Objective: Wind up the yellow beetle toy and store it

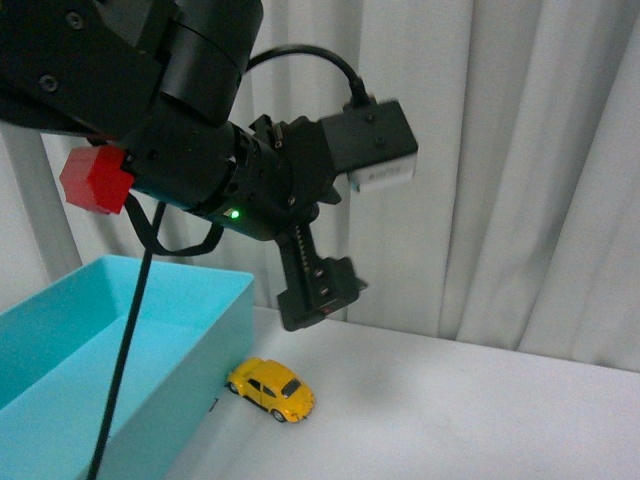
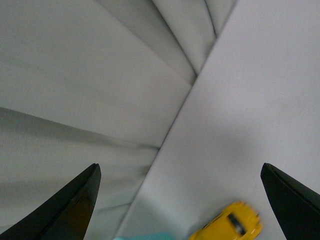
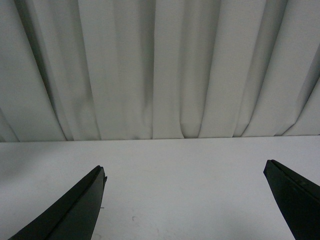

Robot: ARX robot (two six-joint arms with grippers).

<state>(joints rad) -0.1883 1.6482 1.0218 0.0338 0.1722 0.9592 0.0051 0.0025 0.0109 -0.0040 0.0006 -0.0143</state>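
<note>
Only at the start, by the look of it. No winding done yet, and no storing either.

Can see the toy [image 1: 271, 388] down on the white desk [image 1: 450, 400], flat on its wheels. Sits just beside the wall of the blue box [image 1: 222, 345], at the corner. Maybe touching it, maybe not; too close to tell. Not inside the box. Not in any grip.

Well above the toy: the left end effector [image 1: 318, 295]. Wide open, with nothing between its fingers. From the left wrist view, looks down past both dark fingers at the desk, with the toy low down and a bit to one side, not between them.

Same for the right end effector [image 3: 185, 167]: wide open and holding nothing. Points at bare desk and the white curtain [image 3: 150, 75]. No toy in front of it at all.

So almost all of the job left to do, it seems. First, come down over the toy and close on it. Next, wind it up. Cannot see a key or knob on it, so cannot tell how; maybe by pulling it back on its wheels. Last, lift it over the wall and put it down in the box.
</note>
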